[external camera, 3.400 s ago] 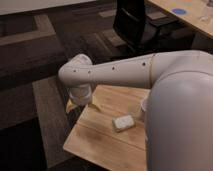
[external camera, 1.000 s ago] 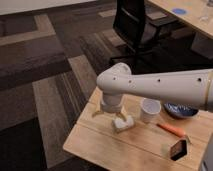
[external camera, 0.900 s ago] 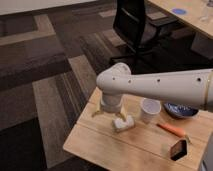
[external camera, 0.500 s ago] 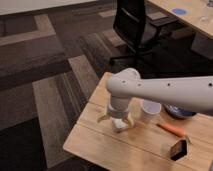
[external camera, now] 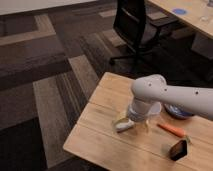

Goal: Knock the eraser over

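Gripper low in the middle, fingers spread above a whitish block, orange stick to its right, black eraser with red-orange face lower right.

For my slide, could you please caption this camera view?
Gripper hovers over the whitish block on the wooden table, far from the eraser.

hand over table centre, eraser well right, near front edge
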{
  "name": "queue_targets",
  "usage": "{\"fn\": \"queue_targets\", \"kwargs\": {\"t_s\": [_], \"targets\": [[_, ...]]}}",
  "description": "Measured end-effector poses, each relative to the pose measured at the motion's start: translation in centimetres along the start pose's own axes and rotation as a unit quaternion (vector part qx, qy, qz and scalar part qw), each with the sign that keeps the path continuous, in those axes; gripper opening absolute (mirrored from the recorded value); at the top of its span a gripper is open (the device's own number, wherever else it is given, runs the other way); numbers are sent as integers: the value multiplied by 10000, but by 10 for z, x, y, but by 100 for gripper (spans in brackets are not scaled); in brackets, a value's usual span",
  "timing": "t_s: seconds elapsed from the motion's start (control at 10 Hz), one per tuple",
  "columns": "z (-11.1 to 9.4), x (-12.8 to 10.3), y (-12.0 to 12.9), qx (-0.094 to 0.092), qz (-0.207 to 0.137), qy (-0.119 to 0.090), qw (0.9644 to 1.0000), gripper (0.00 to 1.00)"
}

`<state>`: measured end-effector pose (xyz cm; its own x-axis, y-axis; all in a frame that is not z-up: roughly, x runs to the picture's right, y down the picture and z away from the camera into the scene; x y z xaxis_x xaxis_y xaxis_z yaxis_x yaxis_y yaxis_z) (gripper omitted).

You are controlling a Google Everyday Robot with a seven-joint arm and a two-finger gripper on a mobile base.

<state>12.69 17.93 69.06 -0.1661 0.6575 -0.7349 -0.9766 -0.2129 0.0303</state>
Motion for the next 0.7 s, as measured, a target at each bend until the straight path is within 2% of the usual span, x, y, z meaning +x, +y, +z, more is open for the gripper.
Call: {"fn": "queue_targets", "kwargs": {"t_s": [0.3,0.5,0.7], "targets": [[1,2,-1,-3,30,6,10000,80],[5,18,-21,-109,276,-22,9996,80],[13,37,-60,-245,517,-67,9983,80]]}}
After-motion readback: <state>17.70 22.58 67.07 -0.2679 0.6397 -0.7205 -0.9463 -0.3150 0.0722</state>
